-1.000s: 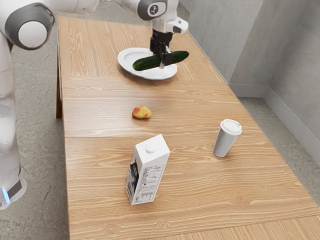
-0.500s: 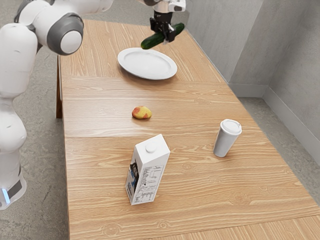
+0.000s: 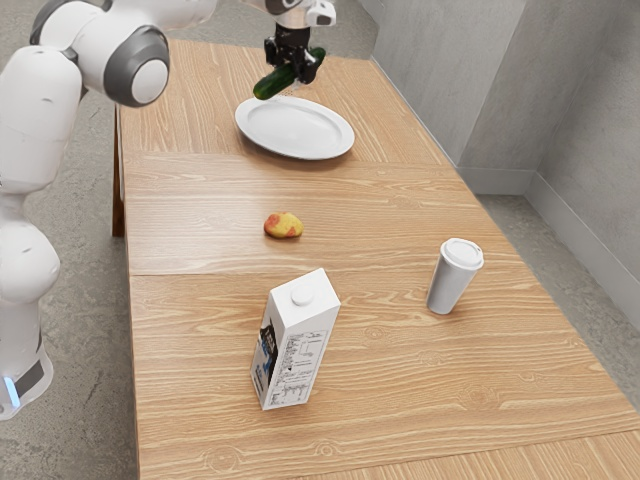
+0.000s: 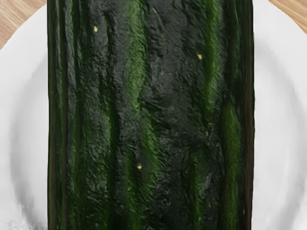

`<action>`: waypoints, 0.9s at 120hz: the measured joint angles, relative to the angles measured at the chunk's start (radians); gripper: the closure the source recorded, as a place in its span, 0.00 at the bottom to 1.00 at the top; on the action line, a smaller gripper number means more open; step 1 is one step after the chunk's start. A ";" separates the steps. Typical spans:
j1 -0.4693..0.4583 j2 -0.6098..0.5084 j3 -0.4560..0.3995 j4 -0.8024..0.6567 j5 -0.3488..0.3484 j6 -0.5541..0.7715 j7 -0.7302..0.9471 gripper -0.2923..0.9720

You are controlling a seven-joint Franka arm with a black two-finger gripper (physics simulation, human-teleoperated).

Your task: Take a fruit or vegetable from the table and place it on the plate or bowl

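exterior view: plank table (image 3: pixel 400 400), grey walls (image 3: pixel 470 60), floor (image 3: pixel 80 300); jaws clamp cucumber (image 3: pixel 268 84)

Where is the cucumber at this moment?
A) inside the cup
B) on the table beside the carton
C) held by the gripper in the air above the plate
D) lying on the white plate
C: the gripper is shut on the cucumber, with the white plate below it, not touching.

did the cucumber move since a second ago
Yes. The cucumber in the claw shifted toward the exterior view's left, staying at about the same height above the plate's far rim.
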 joint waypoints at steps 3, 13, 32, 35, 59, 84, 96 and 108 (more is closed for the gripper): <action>0.013 0.007 0.000 -0.001 -0.001 0.000 -0.002 0.65; 0.039 0.030 -0.002 -0.001 -0.006 -0.001 -0.006 0.65; 0.044 0.047 -0.040 0.000 -0.014 0.000 -0.013 0.65; 0.044 0.048 -0.041 0.000 -0.014 0.001 -0.014 0.65; 0.044 0.050 -0.049 0.001 -0.017 0.003 -0.020 0.66; 0.038 0.050 -0.062 0.001 -0.052 0.004 -0.015 0.66; 0.037 0.052 -0.062 0.001 -0.060 0.005 -0.012 0.66; 0.040 0.057 -0.062 0.003 -0.065 0.017 -0.009 0.66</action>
